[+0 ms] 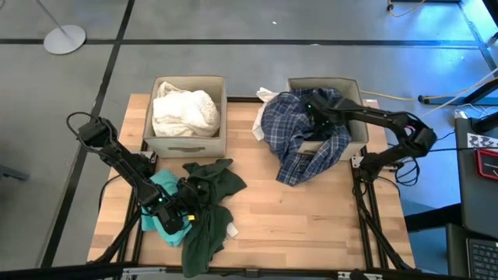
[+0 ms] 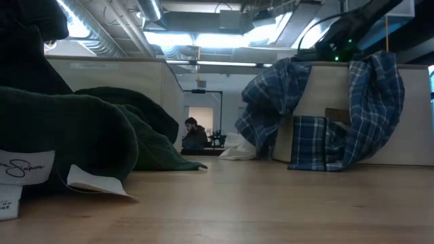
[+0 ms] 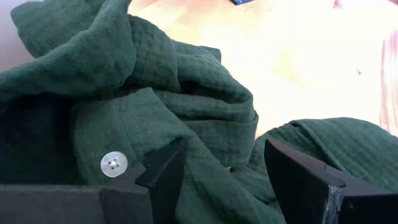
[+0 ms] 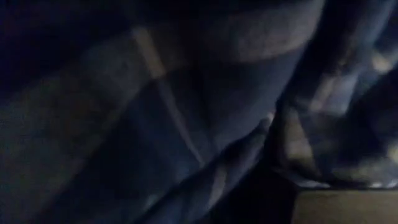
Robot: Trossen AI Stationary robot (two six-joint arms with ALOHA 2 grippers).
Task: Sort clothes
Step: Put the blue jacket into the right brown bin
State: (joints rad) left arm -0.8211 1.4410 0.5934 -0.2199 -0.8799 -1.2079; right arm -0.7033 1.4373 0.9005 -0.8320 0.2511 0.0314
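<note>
A dark green garment (image 1: 210,210) (image 2: 68,135) lies crumpled on the table near its front left, partly over a teal garment (image 1: 158,211). My left gripper (image 1: 192,202) (image 3: 217,162) is down in the green cloth (image 3: 124,74), open. White clothes (image 1: 185,113) fill the left beige box (image 1: 187,145). A blue plaid shirt (image 1: 307,136) (image 2: 366,102) is draped over the front wall of the right beige box (image 1: 354,85) and hangs down to the table. My right gripper (image 1: 313,111) reaches down into that box amid the shirt, its fingers hidden by cloth. My left gripper has its open fingers (image 3: 163,174) set down into the dark green garment, slanting down, with a raised fold (image 3: 208,180) between them, near a white button. The fold is not pinched, and the garment lies on the table. My right gripper is shut among the plaid shirt's bunched upper part (image 4: 186,124), coming from above. Cloth hides the place of contact. The shirt's lower part hangs over the box's front wall (image 2: 319,142).
A white piece of cloth (image 1: 261,117) lies between the two boxes. Bare wood (image 1: 311,229) shows at the table's front right. A round stand base (image 1: 64,37) is on the floor beyond the table. A person (image 2: 193,132) sits far back in the room.
</note>
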